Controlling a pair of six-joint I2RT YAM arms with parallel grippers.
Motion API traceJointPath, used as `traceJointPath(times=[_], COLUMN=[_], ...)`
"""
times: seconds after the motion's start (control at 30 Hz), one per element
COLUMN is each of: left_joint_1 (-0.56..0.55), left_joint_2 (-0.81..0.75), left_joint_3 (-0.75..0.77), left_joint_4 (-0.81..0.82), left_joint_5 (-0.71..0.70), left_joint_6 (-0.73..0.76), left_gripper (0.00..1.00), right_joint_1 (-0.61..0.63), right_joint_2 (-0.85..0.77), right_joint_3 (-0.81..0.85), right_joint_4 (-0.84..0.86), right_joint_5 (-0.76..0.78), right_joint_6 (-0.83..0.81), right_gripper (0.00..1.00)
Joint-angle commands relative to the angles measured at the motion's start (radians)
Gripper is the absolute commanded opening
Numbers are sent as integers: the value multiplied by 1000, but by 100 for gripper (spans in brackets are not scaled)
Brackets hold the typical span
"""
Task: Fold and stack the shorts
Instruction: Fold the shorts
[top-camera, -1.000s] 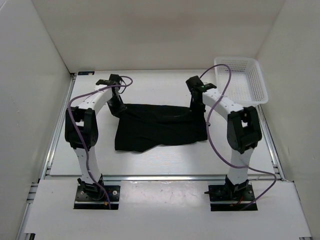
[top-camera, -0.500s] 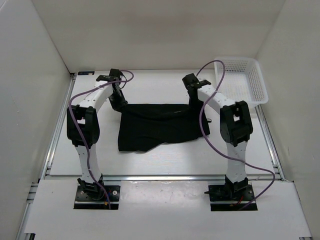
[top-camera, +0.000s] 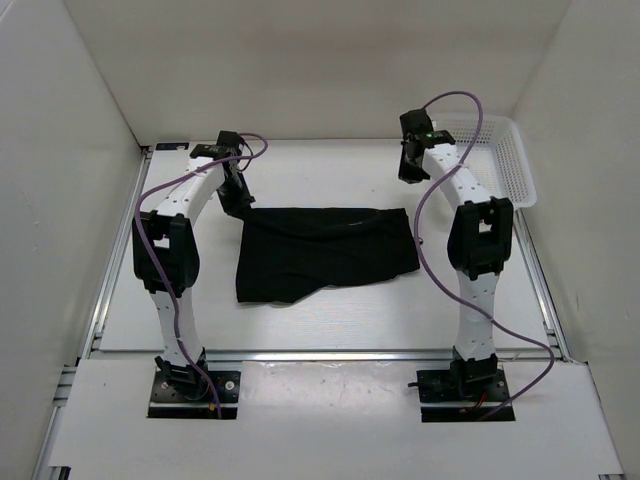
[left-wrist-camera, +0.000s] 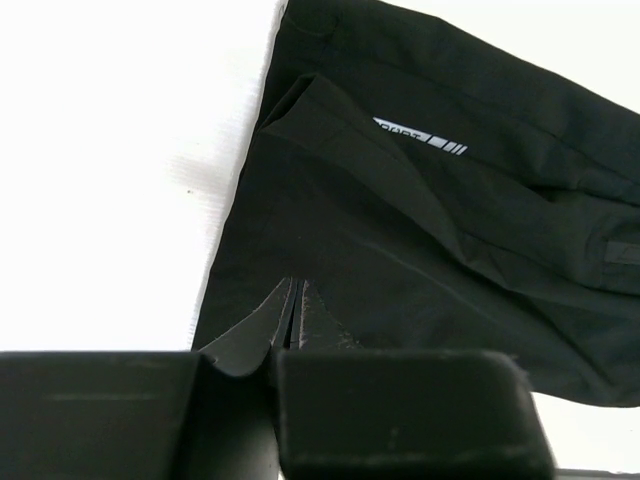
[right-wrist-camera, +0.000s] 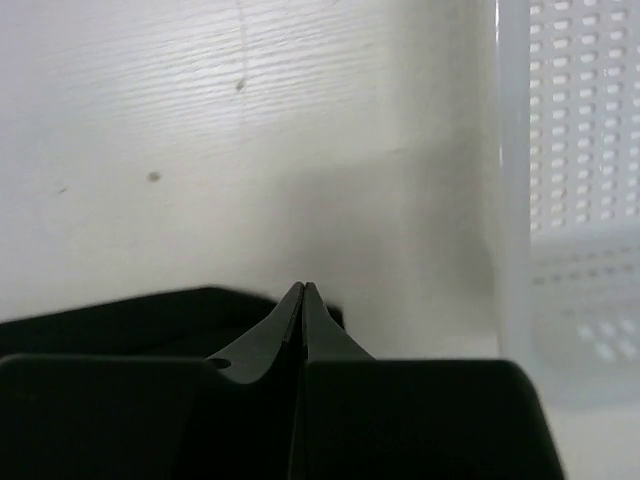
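Observation:
The black shorts (top-camera: 325, 250) lie spread on the white table, folded once, with a small white tag (left-wrist-camera: 420, 135) near the far edge. My left gripper (top-camera: 238, 205) sits low at their far left corner. In the left wrist view its tips (left-wrist-camera: 295, 285) are pressed together over the black fabric (left-wrist-camera: 400, 260), with a thin dark layer between them. My right gripper (top-camera: 408, 175) is lifted off the shorts, beyond their far right corner and beside the basket. Its jaws (right-wrist-camera: 304, 287) are shut with nothing in them, and the shorts' edge (right-wrist-camera: 100, 325) lies below.
A white mesh basket (top-camera: 520, 165) stands at the back right corner, its wall (right-wrist-camera: 570, 200) close to the right of the right gripper. White walls enclose the table on three sides. Purple cables loop off both arms.
The right gripper let go of the shorts' far right corner, rose toward the basket and shut again. The shorts shifted slightly away and to the right. The left gripper stayed at its corner.

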Motion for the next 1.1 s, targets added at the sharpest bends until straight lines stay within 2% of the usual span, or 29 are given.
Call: traceJointPath(times=[0.0,0.3,0.7,0.87,0.97,1.03,1.07], left_joint_1=[-3,-3,-3,-3,-3,-3,-3], left_joint_2=[-56,-15,-27,-51,-74,-108,-119], left_joint_3=[20,40,20,11,2,-21,-30], left_joint_4=[-10,-1,8,8,8,8,8], left_joint_5=[7,16,26,26,26,26,26], left_joint_6=[17,17,17,17,17,17,26], left_gripper=[12,11,11,11,12,16,24], right_joint_1=[-55,-100,-140,-149,-149,-138,-138], right_joint_2=[93,124,96,60,5,-31,-72], right_joint_3=[72,80,40,31,2,-23,-56], right_joint_4=[-16,-25,-43,-34,-7,21,35], right_joint_5=[-125,29,117,39,-64,-104,-168], right_joint_6=[-108,-87,-50,-50,-50,-50,-41], right_gripper=[1,1,1,1,1,3,7])
